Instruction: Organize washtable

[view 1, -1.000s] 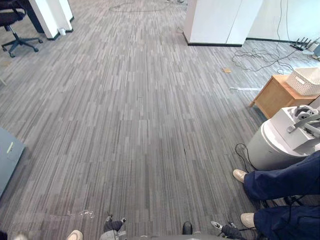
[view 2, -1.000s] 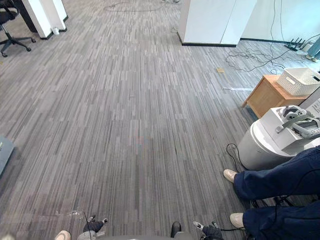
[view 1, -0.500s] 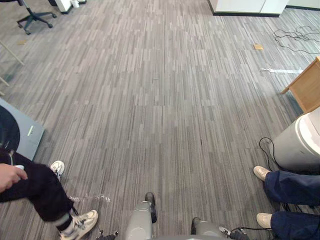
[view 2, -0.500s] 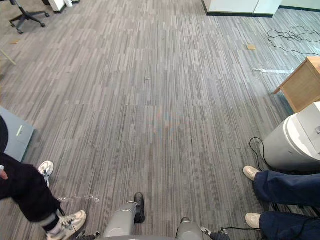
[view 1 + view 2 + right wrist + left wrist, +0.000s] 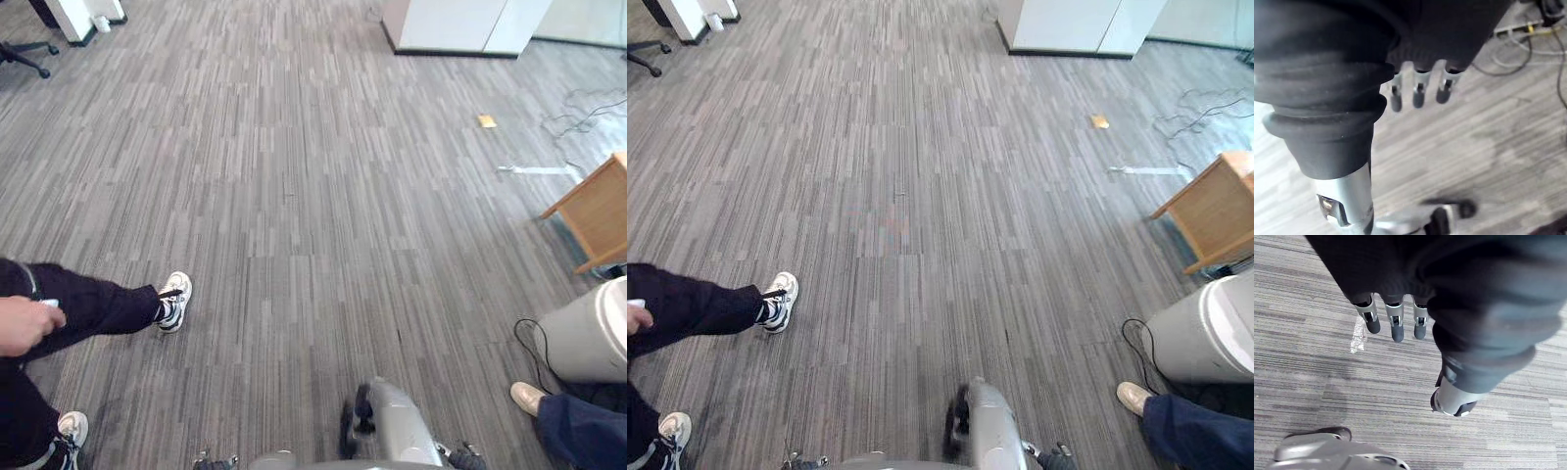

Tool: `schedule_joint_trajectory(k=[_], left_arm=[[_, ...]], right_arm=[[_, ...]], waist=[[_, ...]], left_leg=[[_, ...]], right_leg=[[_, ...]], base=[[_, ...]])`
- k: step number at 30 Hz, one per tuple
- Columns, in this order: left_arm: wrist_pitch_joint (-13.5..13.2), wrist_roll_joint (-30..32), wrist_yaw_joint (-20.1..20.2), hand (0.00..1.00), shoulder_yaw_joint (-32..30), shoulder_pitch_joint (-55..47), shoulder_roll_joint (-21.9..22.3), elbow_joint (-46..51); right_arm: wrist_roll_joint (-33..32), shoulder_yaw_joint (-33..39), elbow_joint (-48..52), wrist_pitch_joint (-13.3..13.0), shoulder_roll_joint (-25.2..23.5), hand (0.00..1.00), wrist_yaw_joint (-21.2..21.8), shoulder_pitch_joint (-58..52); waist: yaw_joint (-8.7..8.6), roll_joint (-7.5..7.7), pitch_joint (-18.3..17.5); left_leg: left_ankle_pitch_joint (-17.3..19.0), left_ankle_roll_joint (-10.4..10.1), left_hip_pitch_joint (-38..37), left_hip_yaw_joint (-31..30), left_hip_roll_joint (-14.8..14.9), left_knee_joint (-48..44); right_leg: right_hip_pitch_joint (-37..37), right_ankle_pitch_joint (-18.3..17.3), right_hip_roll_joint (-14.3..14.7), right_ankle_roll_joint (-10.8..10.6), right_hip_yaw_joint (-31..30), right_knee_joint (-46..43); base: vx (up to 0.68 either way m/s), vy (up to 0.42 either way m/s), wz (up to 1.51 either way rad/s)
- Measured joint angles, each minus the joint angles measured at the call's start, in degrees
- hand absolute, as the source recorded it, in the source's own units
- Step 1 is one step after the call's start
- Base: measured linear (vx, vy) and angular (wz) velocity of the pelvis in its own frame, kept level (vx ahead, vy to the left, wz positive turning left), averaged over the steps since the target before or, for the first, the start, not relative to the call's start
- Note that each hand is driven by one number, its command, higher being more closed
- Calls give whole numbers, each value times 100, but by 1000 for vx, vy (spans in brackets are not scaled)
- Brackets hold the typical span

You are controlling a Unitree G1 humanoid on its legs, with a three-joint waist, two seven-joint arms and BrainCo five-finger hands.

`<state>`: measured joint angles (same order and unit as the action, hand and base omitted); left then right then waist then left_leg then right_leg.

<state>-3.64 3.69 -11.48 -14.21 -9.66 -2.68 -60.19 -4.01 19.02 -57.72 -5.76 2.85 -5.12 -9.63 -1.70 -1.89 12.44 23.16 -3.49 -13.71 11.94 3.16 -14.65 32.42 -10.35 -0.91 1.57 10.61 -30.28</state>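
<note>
My left hand [image 5: 1397, 325] hangs over grey striped carpet, its fingers straight and empty, with the thumb [image 5: 1452, 401] held apart. My right hand [image 5: 1418, 95] also hangs over the carpet, fingers straight and holding nothing. Both head views look down on open carpet floor [image 5: 294, 196].
A person in dark trousers and white sneakers [image 5: 174, 300] stands at the left, one hand [image 5: 24, 324] raised. Another person's beige shoe [image 5: 530, 397] and blue trouser leg show at the lower right, beside a grey round bin [image 5: 588, 333]. A wooden cabinet [image 5: 600, 211] stands at the right and a white partition [image 5: 460, 24] at the back.
The whole view has shifted, so the camera moved. The person on the left has stepped one foot further out onto the carpet.
</note>
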Motion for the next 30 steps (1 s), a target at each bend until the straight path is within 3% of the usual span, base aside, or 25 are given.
schedule_joint_trajectory(k=[1, 2, 3, 4, 5, 6, 7, 8, 9, 10, 11, 12, 15, 18, 20, 21, 22, 23, 25, 27, 28, 29, 30], left_arm=[[0, 59, -2, 0, -77, 3, 48, 9], [0, 94, -3, 0, -271, -7, 120, 28], [7, 104, -3, 0, -369, -31, 181, -2], [5, 108, 13, 0, -495, 71, 306, -10], [3, 124, 27, 0, -483, 168, 350, 10], [3, 124, 24, 0, -495, 204, 364, 17], [1, 120, 34, 0, -545, 222, 381, 82], [-7, 105, 32, 0, -573, 201, 359, 207], [-31, 102, 33, 0, -576, 200, 349, 288], [-59, 84, 33, 0, -609, 198, 275, 376], [-56, 59, 29, 0, -615, 198, 227, 400], [-63, 26, 25, 0, -613, 170, 133, 441], [-71, -247, 3, 0, -621, 145, 137, 437], [-72, -340, 4, 0, -672, -93, 250, 445], [-69, -377, 7, 0, -675, -339, 354, 436], [-64, -389, 10, 0, -679, -386, 383, 412], [-45, -414, 14, 0, -697, -442, 370, 328], [-62, -420, 14, 0, -785, -495, 378, 313], [-77, -414, 23, 0, -802, -419, 217, 225], [-65, -412, 33, 0, -811, -389, 148, 138], [-61, -412, 39, 0, -807, -400, 117, 98], [-57, -413, 51, 0, -775, -431, 50, 89], [-55, -413, 66, 0, -745, -435, 11, 83]], right_arm=[[-1, -12, 96, 2, -9, 0, -2, -142], [-9, -100, 206, 6, -39, 0, -15, -312], [-18, -105, 260, 8, -23, 0, -14, -353], [-2, -113, 280, 12, 89, 0, -7, -266], [3, -104, 335, 8, 64, 0, -18, -255], [14, -113, 364, 9, 67, 0, -8, -255], [16, -148, 418, 8, 82, 0, 1, -257], [26, -208, 431, 6, 109, 0, -21, -267], [28, -210, 401, 9, 110, 0, -22, -263], [25, -232, 289, 5, 82, 0, -42, -257], [23, -262, 269, 4, 58, 0, -83, -248], [24, -337, 200, 5, 20, 0, -123, -230], [146, -317, -41, 7, 76, 0, -108, -135], [240, -326, -154, 10, 106, 0, -111, 25], [262, -316, -181, 7, 147, 0, -113, 43], [261, -328, -222, 6, 172, 0, -103, 48], [261, -328, -338, 9, 129, 0, -102, 77], [260, -310, -404, 0, 100, 0, -99, 179], [268, -285, -431, -1, -24, 0, -75, 266], [326, -140, -546, 6, -87, 0, -24, 268], [355, -67, -608, 3, -122, 0, 9, 268], [357, -55, -621, 5, -141, 0, 24, 264], [358, -57, -622, 8, -148, 0, 30, 256]], waist=[[-64, -17, 11], [-52, 41, -34], [-52, -55, -69], [-1, -242, -89], [-31, -240, -95], [-67, -244, -106], [-105, -269, -126], [-70, -251, -127], [-52, -271, -139], [38, -180, -97], [96, -118, -66], [142, 42, -63], [265, 97, -26], [304, 109, -23], [485, 46, -57], [579, 34, -62], [719, 111, -112], [766, 235, -184], [666, 472, -213], [618, 583, -272], [595, 623, -299], [568, 702, -342], [552, 699, -348]], left_leg=[[37, -172, -261, -107, 25, -24], [79, -248, -570, -190, 42, -140], [84, -265, -658, -272, 142, -269], [-257, -604, -625, -327, 349, -660], [-1063, -202, -528, -408, 383, -1068], [-1565, 107, -412, -389, 395, -1364], [-2956, 401, -42, -383, 535, -2104], [-3516, 359, 563, -364, 907, -3239], [-3258, 399, 881, -273, 1141, -3867], [-2570, 519, 1354, -79, 1524, -4750], [-2271, 520, 1569, -54, 1599, -4978], [-1766, 512, 2153, -94, 1546, -5151], [-1288, 247, 3190, -143, 1241, -4525], [-1236, 168, 3652, 195, 747, -2365], [-1750, -244, 3682, 14, 353, 66], [-2042, -253, 3723, -95, 342, 236], [-2688, -51, 3710, -97, 246, 176], [-2970, 358, 3684, -86, 105, 159], [-2721, 762, 3712, -38, -173, -118], [-2069, 882, 3667, 43, -291, -793], [-1570, 903, 3513, 114, -327, -1154], [-1149, 904, 3265, 225, -386, -1349], [-1006, 903, 3126, 214, -437, -1391]], right_leg=[[-49, 581, 78, 82, -174, 1131], [-153, 1421, 85, 359, -153, 1722], [-197, 2084, 73, 467, -158, 1546], [-9, 1870, 146, 471, -44, 720], [-33, 1322, 126, 405, -1, 213], [-144, 1103, 126, 409, 31, 113], [-493, 791, 208, 461, 39, 172], [-910, 611, 361, 540, 29, 461], [-1141, 558, 466, 599, 25, 600], [-1643, 490, 614, 703, -15, 850], [-1901, 450, 639, 748, -37, 951], [-2553, 319, 620, 738, -126, 1318], [-3308, -82, 524, 523, -129, 1663], [-3826, -407, 349, 294, -166, 1846], [-4204, -675, 277, 88, -325, 2056], [-4283, -735, 276, 43, -421, 2100], [-4471, -827, 155, -73, -609, 2192], [-4456, -842, 21, -104, -796, 2166], [-4277, -813, -230, -107, -1132, 1655], [-4099, -774, -374, -186, -1386, 680], [-3817, -585, -431, -583, -1516, -407], [-3412, -47, -492, -1466, -1708, -1601], [-3244, 274, -533, -1735, -1734, -2119]], base=[[803, -147, 49], [836, -162, 43], [864, -180, 12], [996, -244, 7], [982, -256, 6], [952, -259, 14], [786, -194, 0], [773, -176, -8], [731, -151, -28], [554, -114, -26], [639, -134, -25], [476, -97, -6], [539, -43, 8], [462, 76, 6], [601, 172, -22], [614, 226, -54], [661, 254, -49], [658, 259, -32], [662, 283, 20], [645, 259, 10], [444, 159, -32], [520, 196, -33], [616, 218, -25]])
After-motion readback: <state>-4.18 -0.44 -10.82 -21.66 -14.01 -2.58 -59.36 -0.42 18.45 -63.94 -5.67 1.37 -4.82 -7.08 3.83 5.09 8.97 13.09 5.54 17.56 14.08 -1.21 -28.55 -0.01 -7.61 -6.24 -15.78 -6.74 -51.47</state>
